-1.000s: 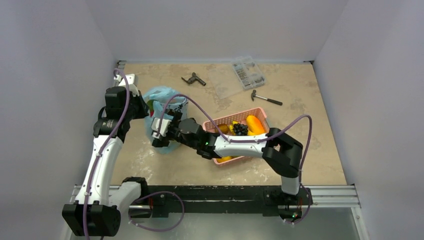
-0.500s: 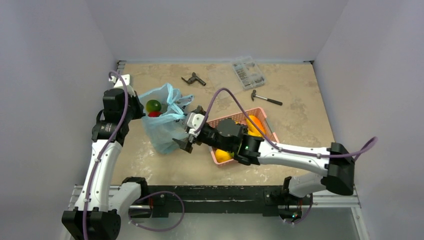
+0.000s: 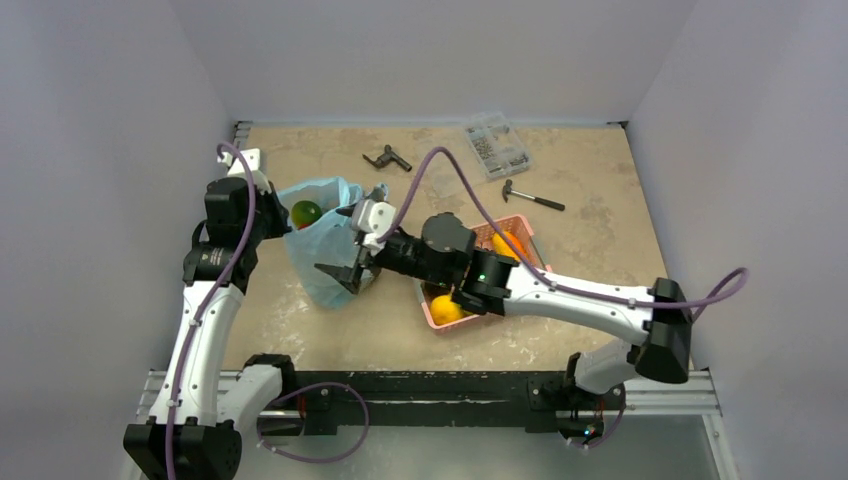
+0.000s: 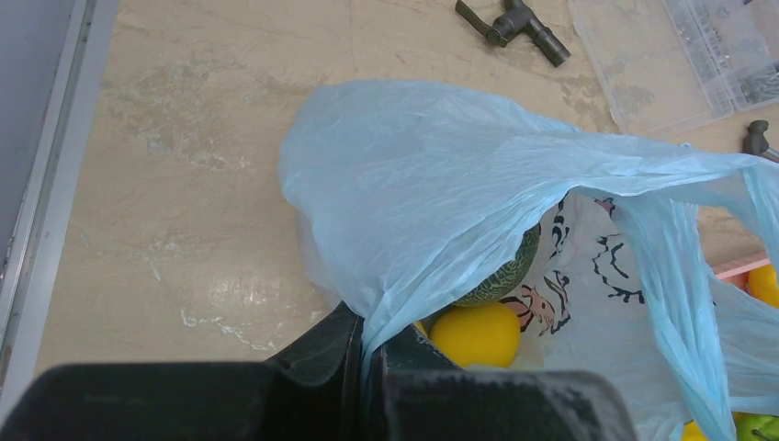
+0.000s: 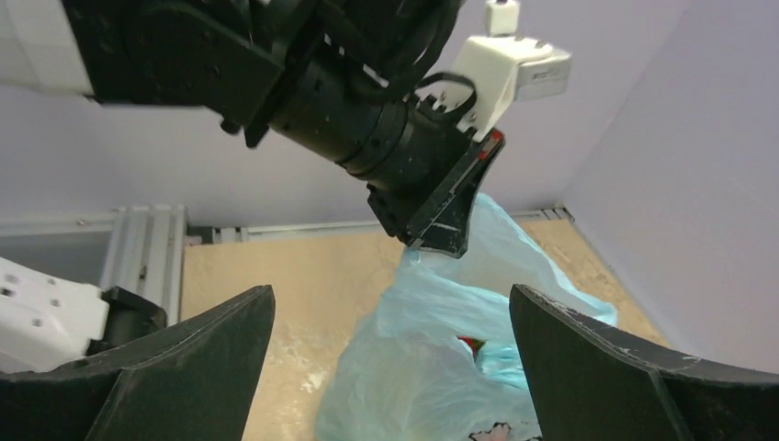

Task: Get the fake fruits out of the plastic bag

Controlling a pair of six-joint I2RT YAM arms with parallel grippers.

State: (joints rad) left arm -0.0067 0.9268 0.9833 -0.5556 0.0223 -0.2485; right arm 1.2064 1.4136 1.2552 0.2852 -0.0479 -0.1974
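Observation:
The pale blue plastic bag (image 3: pixel 322 250) stands left of centre, and my left gripper (image 3: pixel 272 215) is shut on its left rim (image 4: pixel 367 354). Inside, the left wrist view shows the netted melon (image 4: pixel 511 272) above a yellow fruit (image 4: pixel 476 333). The red tomato-like fruit (image 5: pixel 470 345) peeks through the bag's mouth in the right wrist view, and a green fruit (image 3: pixel 306 212) shows from above. My right gripper (image 3: pixel 355 238) hangs open against the bag's right side, and its wide-apart fingers (image 5: pixel 184 367) frame the bag (image 5: pixel 432 386) with nothing between them.
A pink basket (image 3: pixel 524 224) holding orange and yellow fruits (image 3: pixel 447 309) lies under my right forearm. At the back lie a black clamp (image 3: pixel 387 158), a clear parts box (image 3: pixel 497 146) and a hammer (image 3: pixel 533 197). Walls close in on three sides.
My right arm stretched out, with its elbow swinging right. Its open gripper drew back from the bag, then rose to the bag's right side. The left gripper kept its hold on the rim.

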